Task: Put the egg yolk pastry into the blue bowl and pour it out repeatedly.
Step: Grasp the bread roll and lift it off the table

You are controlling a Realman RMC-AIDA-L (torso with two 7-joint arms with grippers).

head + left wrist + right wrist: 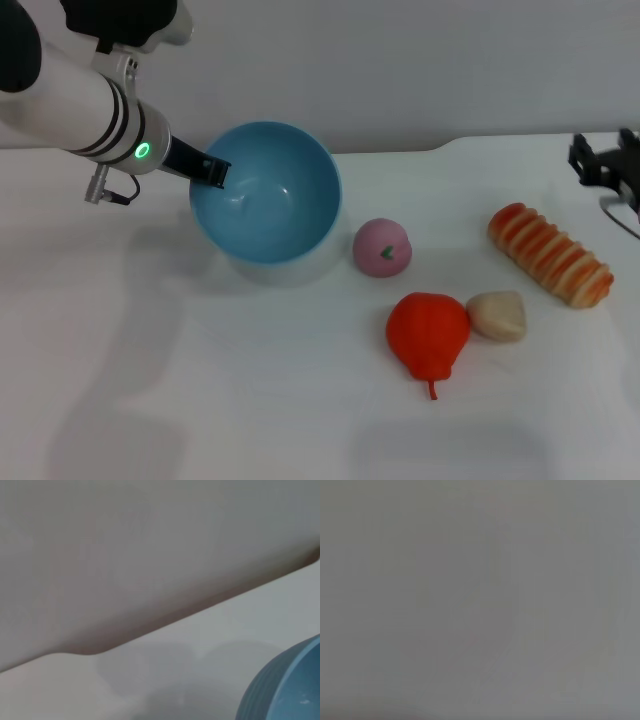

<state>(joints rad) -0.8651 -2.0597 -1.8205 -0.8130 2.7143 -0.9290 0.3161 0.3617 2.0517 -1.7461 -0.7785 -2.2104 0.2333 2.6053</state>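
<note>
The blue bowl (292, 205) is tipped up on its side at the back left of the table, its empty inside facing forward. My left gripper (210, 172) is shut on the bowl's left rim and holds it tilted. The bowl's ribbed outer wall also shows in the left wrist view (287, 690). The egg yolk pastry (497, 316) lies on the table at the front right, well away from the bowl, touching a red pear (428, 333). My right gripper (607, 163) is moving at the far right edge of the table.
A pink ball with a green mark (381, 247) lies just right of the bowl. A long orange-striped bread roll (549, 254) lies at the right. The white table's back edge (400, 150) meets a pale wall. The right wrist view shows only plain grey.
</note>
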